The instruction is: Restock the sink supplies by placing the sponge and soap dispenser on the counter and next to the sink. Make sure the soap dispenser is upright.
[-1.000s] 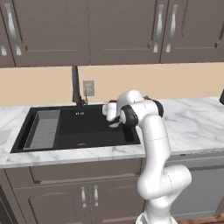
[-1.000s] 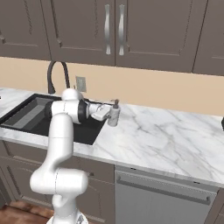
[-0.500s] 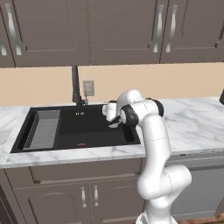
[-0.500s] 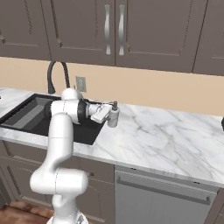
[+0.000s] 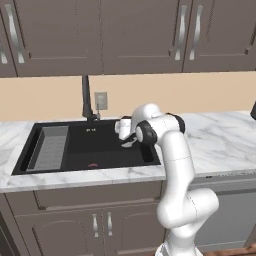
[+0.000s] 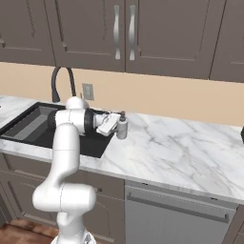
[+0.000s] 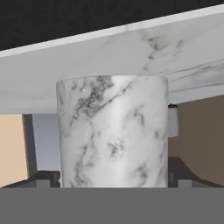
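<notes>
The soap dispenser [image 6: 122, 128], a pale marbled bottle, stands upright on the white marble counter [image 6: 171, 143], right beside the black sink [image 6: 33, 126] at its right rim. My gripper [image 6: 117, 127] reaches level from over the basin and straddles the bottle. In the hand view the bottle's body [image 7: 113, 131] spans the whole gap, and the dark fingertips [image 7: 46, 179] lie tight against both its sides. From the left base view my hand [image 5: 123, 131] hangs over the sink's [image 5: 100, 145] back right corner. The sponge shows as a reddish bit at the front of the sink.
A tall dark faucet [image 5: 86, 97] rises behind the basin, and a grey ribbed tray [image 5: 50, 147] sits in its left part. Marble runs on to the right of the bottle. A dark object [image 5: 253, 110] stands at the counter's far right edge. Brown cabinets hang above.
Hand and dispenser stand almost where they were; the bottle sits slightly lower in the right base view. The hand has also turned.
</notes>
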